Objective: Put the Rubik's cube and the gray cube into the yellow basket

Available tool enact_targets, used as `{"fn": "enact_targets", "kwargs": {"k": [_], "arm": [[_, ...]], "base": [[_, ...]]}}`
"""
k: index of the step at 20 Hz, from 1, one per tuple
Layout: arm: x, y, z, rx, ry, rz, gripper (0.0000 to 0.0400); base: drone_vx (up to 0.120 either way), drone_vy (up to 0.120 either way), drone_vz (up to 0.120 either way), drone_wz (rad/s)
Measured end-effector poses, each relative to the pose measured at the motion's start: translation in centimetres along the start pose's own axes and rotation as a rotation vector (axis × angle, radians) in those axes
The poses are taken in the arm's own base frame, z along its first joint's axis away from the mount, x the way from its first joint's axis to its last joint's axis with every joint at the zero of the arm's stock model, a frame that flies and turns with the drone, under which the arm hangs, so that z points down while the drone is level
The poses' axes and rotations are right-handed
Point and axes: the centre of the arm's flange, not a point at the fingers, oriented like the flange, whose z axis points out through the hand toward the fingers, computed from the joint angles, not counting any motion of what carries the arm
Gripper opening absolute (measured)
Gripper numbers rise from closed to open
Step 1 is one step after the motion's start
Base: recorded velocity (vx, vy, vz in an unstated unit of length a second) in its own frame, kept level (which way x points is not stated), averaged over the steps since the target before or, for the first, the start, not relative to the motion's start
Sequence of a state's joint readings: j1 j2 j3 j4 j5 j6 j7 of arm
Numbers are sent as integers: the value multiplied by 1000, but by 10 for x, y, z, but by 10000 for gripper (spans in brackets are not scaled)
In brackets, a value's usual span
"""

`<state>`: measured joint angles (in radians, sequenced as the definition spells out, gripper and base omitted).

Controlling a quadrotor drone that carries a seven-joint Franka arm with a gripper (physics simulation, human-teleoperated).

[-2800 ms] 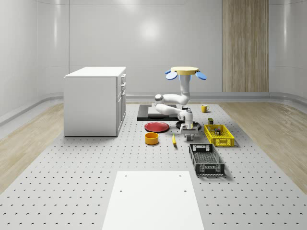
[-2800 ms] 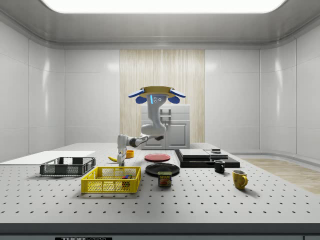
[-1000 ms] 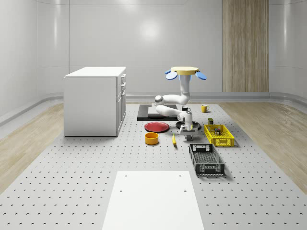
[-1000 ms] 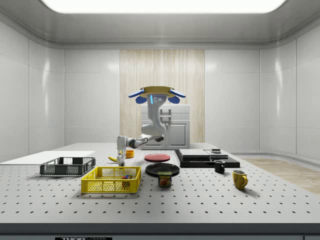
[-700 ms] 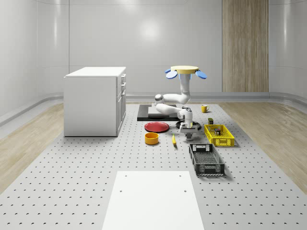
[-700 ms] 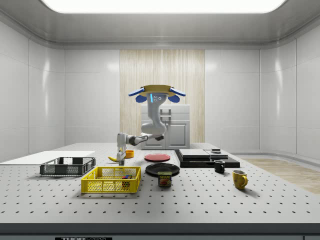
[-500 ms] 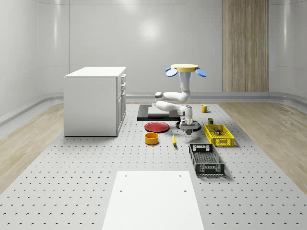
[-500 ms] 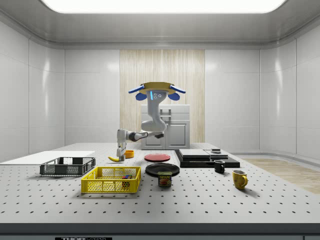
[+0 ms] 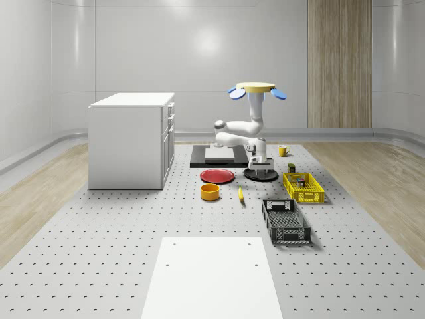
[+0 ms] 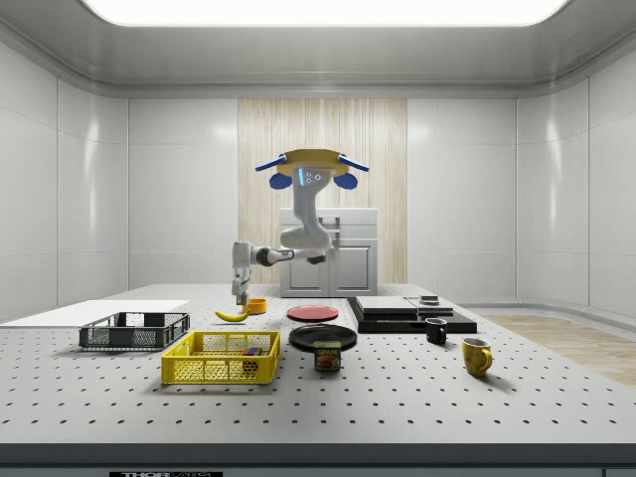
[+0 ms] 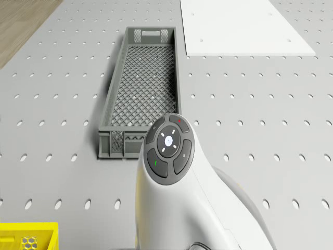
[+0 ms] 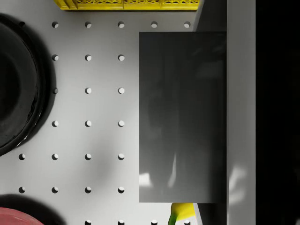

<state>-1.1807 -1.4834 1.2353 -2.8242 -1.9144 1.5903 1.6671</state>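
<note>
The gray cube (image 12: 183, 117) shows large and close in the wrist view, pressed against a finger (image 12: 241, 112). My gripper (image 9: 264, 175) points straight down, shut on it, held a little above the table between the black plate (image 9: 259, 176) and the yellow basket (image 9: 303, 188). In the side view the gripper (image 10: 239, 296) hangs above the banana (image 10: 232, 315), behind the yellow basket (image 10: 222, 359). The Rubik's cube (image 10: 254, 351) lies inside that basket. The drone (image 9: 257, 89) hovers over the far part of the table, near the black slab (image 9: 216, 157).
A black crate (image 9: 285, 220) sits in front of the basket. A red plate (image 9: 217, 176), an orange bowl (image 9: 210, 192) and a banana (image 9: 240, 194) lie to the whole-scene view's left. A white cabinet (image 9: 133, 139) stands far left. A can (image 10: 327, 355) and mugs (image 10: 476, 356) stand near the side view's front.
The drone has climbed and the arm has come up with it. The gripper has risen from table level, carrying the gray cube.
</note>
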Motion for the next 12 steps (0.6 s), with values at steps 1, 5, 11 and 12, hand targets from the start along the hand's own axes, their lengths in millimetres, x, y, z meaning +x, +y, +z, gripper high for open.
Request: {"fn": "enact_targets", "kwargs": {"k": [1,5,11,12], "arm": [[0,0,0,0,0,0,250],[0,0,-1,0,0,0,250],[0,0,-1,0,0,0,250],[0,0,-1,0,0,0,250]], "base": [[0,0,0,0],[0,100,0,0],[0,120,0,0],[0,120,0,0]]}}
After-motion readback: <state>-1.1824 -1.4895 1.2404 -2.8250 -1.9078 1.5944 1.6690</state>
